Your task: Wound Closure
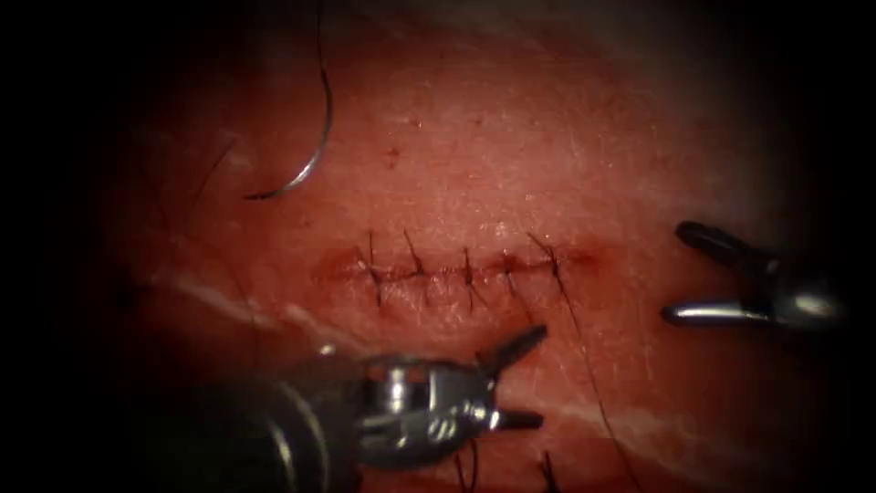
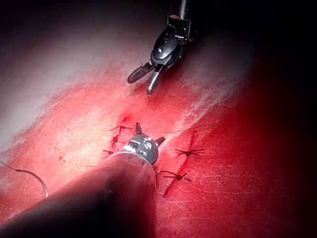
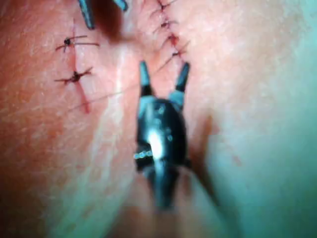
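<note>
The cut [image 1: 456, 269] runs across the tissue [image 1: 511, 155], crossed by several dark stitches. The curved needle [image 1: 306, 169] lies free on the tissue far to the upper left of the cut, its thread [image 1: 321, 46] trailing upward. My left tool [image 1: 532, 376] is in front of the cut, jaws open and holding nothing. My right tool [image 1: 677, 272] hovers to the right of the cut, jaws spread wide and empty. A thread tail [image 1: 589, 365] runs from the rightmost stitch toward the front. Only my right tool points at the stitch line [image 3: 168, 34].
Another short row of stitches [image 3: 74, 59] lies on the tissue in front of the main cut, its thread ends [image 1: 470, 466] beside my left tool's shaft. Pale fatty streaks [image 1: 237, 306] cross the tissue on the left.
</note>
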Controlling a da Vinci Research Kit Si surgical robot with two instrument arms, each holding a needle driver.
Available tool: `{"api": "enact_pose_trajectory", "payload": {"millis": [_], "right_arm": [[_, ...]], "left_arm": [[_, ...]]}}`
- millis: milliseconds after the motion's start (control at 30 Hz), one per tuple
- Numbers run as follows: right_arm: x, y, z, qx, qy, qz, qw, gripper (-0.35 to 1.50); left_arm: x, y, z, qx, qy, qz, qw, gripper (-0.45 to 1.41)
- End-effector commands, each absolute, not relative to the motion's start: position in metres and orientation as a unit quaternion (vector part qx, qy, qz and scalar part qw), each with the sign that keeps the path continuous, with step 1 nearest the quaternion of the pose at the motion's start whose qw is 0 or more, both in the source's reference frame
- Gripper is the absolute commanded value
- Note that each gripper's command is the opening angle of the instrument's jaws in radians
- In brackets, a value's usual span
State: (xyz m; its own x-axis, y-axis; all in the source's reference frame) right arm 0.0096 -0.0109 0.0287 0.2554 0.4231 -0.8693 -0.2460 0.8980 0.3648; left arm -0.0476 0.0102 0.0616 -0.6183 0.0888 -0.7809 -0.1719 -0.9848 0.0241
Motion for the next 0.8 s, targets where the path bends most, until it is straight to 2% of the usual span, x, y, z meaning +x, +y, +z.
{"api": "enact_pose_trajectory", "payload": {"millis": [33, 167, 800], "right_arm": [[0.0098, -0.0121, 0.0296, 0.080, 0.571, 0.213, 0.789, 1.35], [0.0098, -0.0120, 0.0298, 0.079, 0.571, 0.213, 0.789, 1.35], [0.0098, -0.0126, 0.0302, 0.076, 0.571, 0.212, 0.789, 1.35]], "left_arm": [[-0.0486, 0.0094, 0.0627, -0.436, 0.047, 0.897, 0.065, 0.31], [-0.0507, 0.0077, 0.0651, -0.472, 0.040, 0.881, 0.022, 0.14], [-0.0561, 0.0043, 0.0698, -0.505, 0.050, 0.860, -0.045, 0.14]]}}
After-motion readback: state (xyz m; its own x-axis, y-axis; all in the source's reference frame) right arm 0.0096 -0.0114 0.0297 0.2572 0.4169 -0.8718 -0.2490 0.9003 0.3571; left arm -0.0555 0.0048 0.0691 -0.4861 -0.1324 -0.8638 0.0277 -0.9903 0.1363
